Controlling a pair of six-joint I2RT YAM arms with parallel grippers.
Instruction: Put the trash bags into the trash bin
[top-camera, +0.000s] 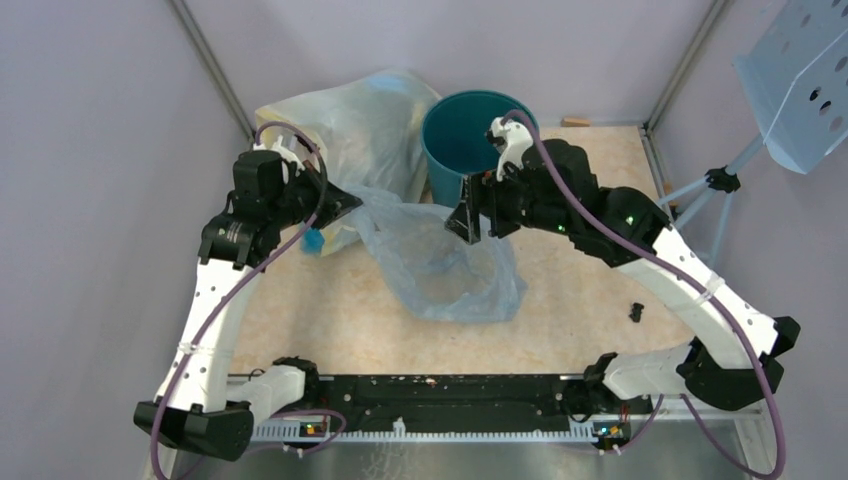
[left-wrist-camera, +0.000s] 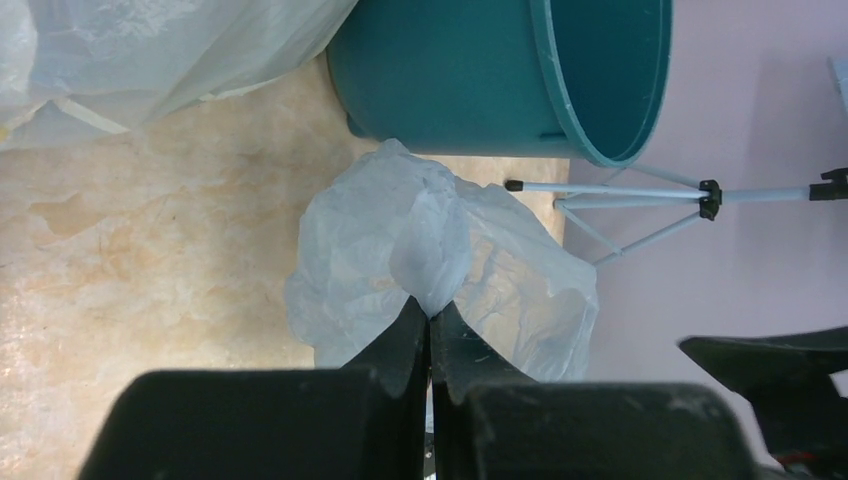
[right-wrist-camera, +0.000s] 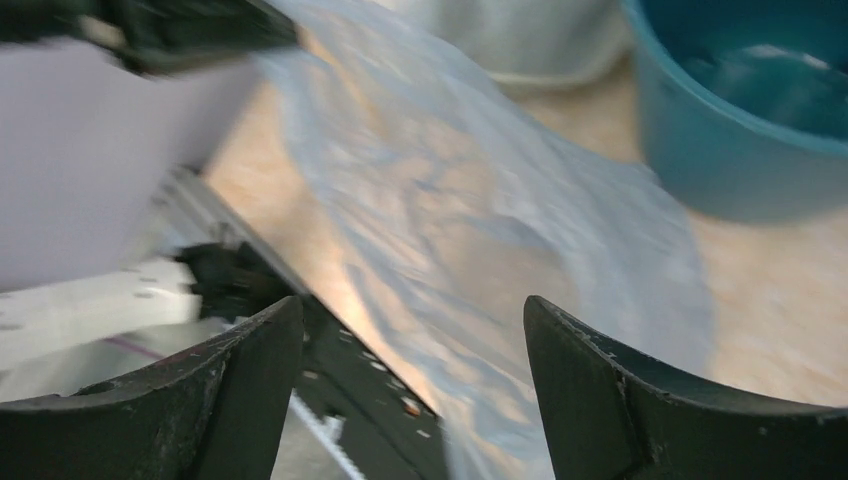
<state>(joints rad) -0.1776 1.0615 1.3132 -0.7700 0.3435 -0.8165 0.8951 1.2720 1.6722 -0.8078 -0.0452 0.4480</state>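
From the top camera, the trash bag hangs loosely spread from the left tool above the worktop, just in front of the upright trash bin and not yet in it. The left tool sits at the bag's left corner, close against a big yellowish bag. The right tool hangs over the bag's upper edge, near the bin wall. The likely trouble is that only one corner is held. If that corner is moved alone, the loose film may drag, catch on the bin's rim or fall outside. The right arm is also close enough to nudge the bin.

In the left wrist view, the left tool is closed tight on a small fold of the trash bag, with the bin just beyond and a tripod off to the side. So thin a pinch could probably slip free under a pull.

In the right wrist view, which is blurred, the right tool is spread wide with nothing held. The bag hangs below the gap; whether a finger touches it cannot be told.
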